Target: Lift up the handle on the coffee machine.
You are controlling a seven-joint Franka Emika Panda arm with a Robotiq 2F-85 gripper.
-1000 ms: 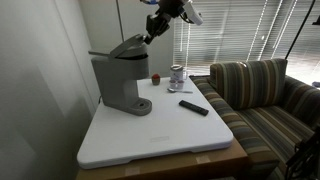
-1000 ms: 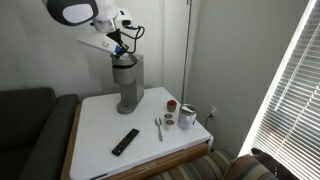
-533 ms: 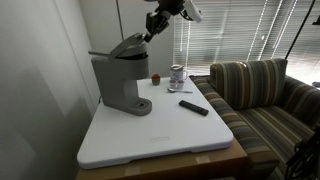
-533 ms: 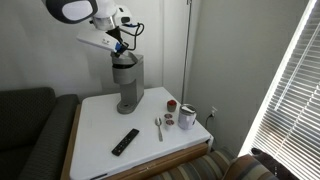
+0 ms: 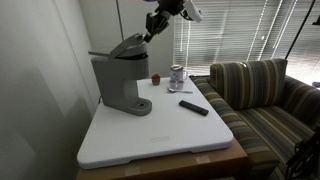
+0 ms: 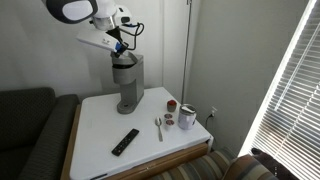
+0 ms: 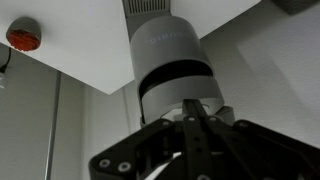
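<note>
The tall matte grey coffee machine (image 5: 112, 85) stands at the back of the white table; it shows in both exterior views (image 6: 127, 88). Its grey curved handle (image 5: 130, 45) is tilted up at the top (image 6: 123, 60). My gripper (image 5: 151, 31) is at the raised outer end of the handle, also visible in an exterior view (image 6: 119, 43). In the wrist view the fingers (image 7: 190, 112) are pressed together with nothing between them, just above the machine's rounded grey top (image 7: 170, 55). I cannot tell if the fingertips touch the handle.
A black remote (image 5: 193, 107) lies mid-table (image 6: 125, 141). A metallic cup (image 5: 177, 75), a spoon (image 6: 158, 127) and a small brown pod (image 6: 172, 104) sit near the far edge. A striped sofa (image 5: 265, 95) stands beside the table. A wall is behind the machine.
</note>
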